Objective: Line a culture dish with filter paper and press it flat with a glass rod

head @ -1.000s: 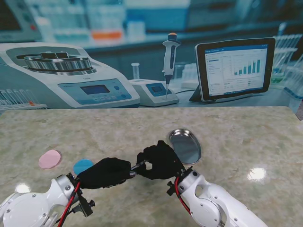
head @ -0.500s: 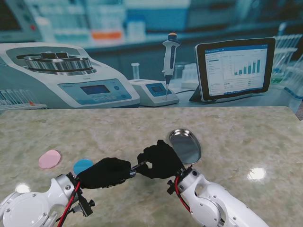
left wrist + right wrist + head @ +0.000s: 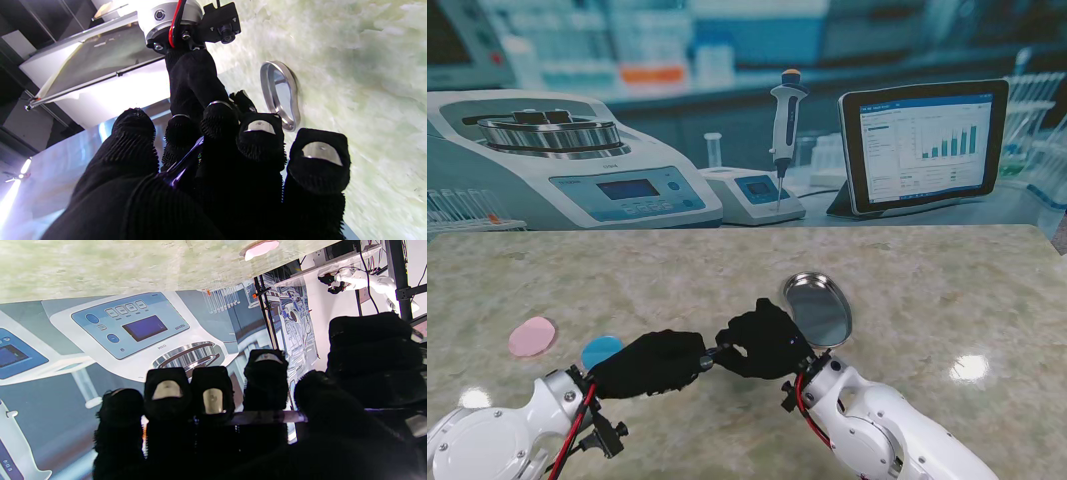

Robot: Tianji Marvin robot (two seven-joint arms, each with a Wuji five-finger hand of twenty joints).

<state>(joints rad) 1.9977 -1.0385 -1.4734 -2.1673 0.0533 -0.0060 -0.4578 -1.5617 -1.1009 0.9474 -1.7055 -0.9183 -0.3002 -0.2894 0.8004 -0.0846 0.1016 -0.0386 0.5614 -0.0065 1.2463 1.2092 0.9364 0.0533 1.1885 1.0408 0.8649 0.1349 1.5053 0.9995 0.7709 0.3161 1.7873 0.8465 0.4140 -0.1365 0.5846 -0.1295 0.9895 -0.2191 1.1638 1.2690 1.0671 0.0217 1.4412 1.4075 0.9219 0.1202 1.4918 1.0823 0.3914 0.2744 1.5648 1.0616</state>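
Observation:
My two black-gloved hands meet over the table's near middle. The left hand [image 3: 649, 364] and the right hand [image 3: 762, 340] both close on a thin glass rod [image 3: 716, 353], of which only a short piece shows between them. In the left wrist view the rod [image 3: 186, 159] runs between thumb and fingers of my left hand [image 3: 233, 173]. The right wrist view shows the rod [image 3: 267, 417] under my right hand's curled fingers [image 3: 206, 396]. The shiny metal culture dish [image 3: 817, 308] lies just beyond the right hand, with nothing in it. A pink paper disc [image 3: 532, 336] and a blue disc [image 3: 602, 351] lie at the left.
A centrifuge [image 3: 557, 165], a small device with a pipette [image 3: 782, 130] and a tablet [image 3: 924, 145] are printed on the backdrop behind the marble table [image 3: 927, 290]. The blue disc lies close to my left wrist.
The hands have drawn slightly closer, so less of the rod shows between them. Dish and paper discs have not moved.

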